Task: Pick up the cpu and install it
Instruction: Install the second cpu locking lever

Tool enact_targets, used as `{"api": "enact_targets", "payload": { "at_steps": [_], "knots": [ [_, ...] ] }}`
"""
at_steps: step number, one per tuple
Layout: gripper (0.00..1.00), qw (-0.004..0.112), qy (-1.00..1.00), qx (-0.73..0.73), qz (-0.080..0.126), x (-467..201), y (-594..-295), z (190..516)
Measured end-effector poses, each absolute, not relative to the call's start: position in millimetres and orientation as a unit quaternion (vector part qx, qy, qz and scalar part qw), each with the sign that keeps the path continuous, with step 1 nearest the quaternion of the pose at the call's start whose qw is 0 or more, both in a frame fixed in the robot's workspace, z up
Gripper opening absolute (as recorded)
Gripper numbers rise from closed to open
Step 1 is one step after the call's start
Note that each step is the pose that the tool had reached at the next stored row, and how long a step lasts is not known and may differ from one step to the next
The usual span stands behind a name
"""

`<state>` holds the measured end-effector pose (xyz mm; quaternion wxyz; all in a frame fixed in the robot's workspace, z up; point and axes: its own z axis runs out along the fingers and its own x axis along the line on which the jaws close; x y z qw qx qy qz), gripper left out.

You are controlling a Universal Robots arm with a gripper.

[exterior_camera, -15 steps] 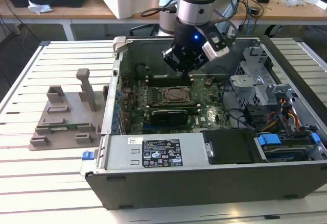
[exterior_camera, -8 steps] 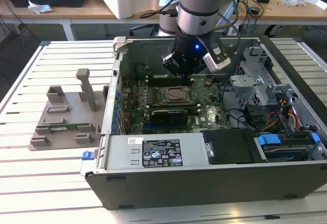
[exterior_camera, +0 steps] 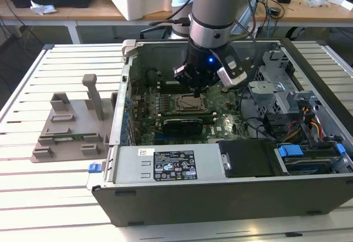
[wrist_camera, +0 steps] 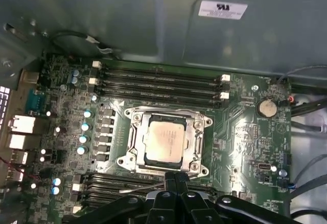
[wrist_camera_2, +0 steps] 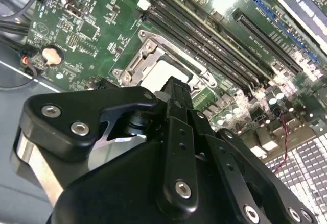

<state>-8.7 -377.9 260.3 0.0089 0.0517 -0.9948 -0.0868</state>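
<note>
First wrist view looks down on the small flat square cpu with its silver-grey metal top (wrist_camera: 164, 141), lying flat inside the silver metal socket frame (wrist_camera: 134, 117) on the green motherboard (wrist_camera: 240, 132). Its top is plain and dully reflective, with a thin pale edge around it. The black claw (wrist_camera: 175, 175) hangs just beside the socket with its fingers pressed together, holding nothing. In the second wrist view the cpu (wrist_camera_2: 162, 75) shows pale beyond the claw's tip (wrist_camera_2: 176, 83). In the exterior view the claw (exterior_camera: 197, 92) reaches into the open grey computer case (exterior_camera: 165, 198), which lies on a white slatted worktop (exterior_camera: 33, 187) beside a grey plastic holder (exterior_camera: 71, 126). Wooden desks (exterior_camera: 99, 13) stand behind.
</note>
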Motion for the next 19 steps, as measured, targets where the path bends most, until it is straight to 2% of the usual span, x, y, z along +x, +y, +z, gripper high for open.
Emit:
{"api": "enact_targets", "payload": {
  "at_steps": [19],
  "knots": [
    [0.11, 0.009, -0.995, 0.052, -0.086, -48, -388, 217]
  ]
}}
